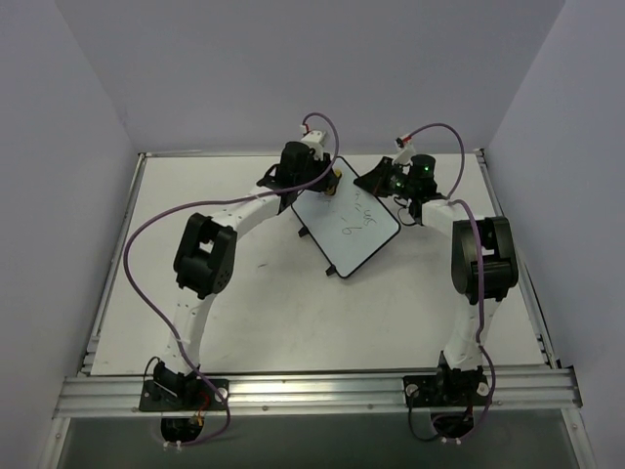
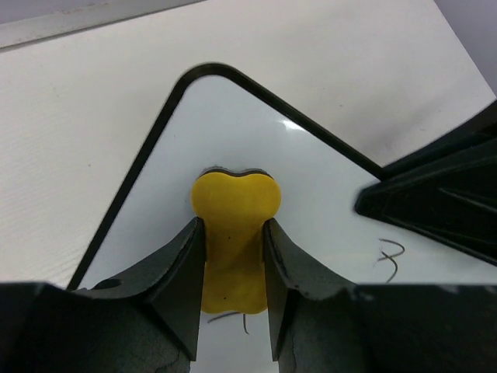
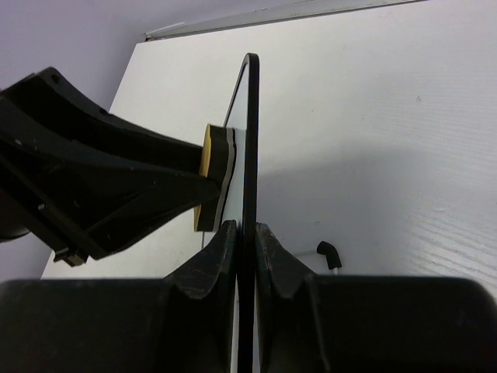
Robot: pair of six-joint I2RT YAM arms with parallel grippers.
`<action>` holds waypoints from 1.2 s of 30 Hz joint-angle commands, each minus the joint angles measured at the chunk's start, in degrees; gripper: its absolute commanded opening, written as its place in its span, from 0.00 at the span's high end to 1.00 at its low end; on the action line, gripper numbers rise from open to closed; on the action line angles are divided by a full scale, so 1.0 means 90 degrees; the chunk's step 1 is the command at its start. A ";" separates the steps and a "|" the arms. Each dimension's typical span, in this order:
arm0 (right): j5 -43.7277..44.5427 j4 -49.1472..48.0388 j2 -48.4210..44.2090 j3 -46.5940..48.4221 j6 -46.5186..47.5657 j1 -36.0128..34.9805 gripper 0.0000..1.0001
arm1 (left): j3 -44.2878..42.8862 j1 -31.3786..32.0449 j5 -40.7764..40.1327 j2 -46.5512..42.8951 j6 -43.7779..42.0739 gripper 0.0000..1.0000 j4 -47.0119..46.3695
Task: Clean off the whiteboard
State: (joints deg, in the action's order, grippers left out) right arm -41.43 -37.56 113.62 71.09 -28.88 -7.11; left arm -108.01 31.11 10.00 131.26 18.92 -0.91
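The board (image 1: 344, 234) is at the far middle of the table (image 1: 244, 313), its edge pinched in the closed right gripper (image 3: 245, 231), while the left gripper (image 2: 231, 233) clamps an eraser (image 2: 235, 200) against one corner; wiping looks barely under way, since dark scribbles (image 1: 362, 216) are left on its face

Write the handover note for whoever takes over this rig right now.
Left gripper: shut on the yellow eraser, which is pressed on the whiteboard near a corner.
Right gripper: shut on the whiteboard's edge, steadying it.
Done: the area by that corner shows no marks.
Left: dark scribbles sit mid-board; wipe them off.
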 commanded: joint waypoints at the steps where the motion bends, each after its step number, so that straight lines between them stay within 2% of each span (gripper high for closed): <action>1: -0.0143 0.0424 -0.0203 0.0089 0.0368 -0.0127 1.00 | 0.0681 0.0400 0.0129 -0.0258 0.0105 0.98 -0.0191; 10: -0.0133 0.0453 -0.0222 0.0070 0.0387 -0.0167 1.00 | 0.1190 0.1093 0.0061 -0.0356 0.0134 0.98 -0.0671; 36: -0.0143 0.0443 -0.0271 0.0080 0.0397 -0.0225 1.00 | 0.1815 0.1963 0.0012 -0.0542 0.0340 0.98 -0.0866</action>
State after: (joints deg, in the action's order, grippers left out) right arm -40.58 -35.35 113.03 71.26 -28.36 -6.90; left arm -93.95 40.25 -2.74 125.03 19.99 -14.00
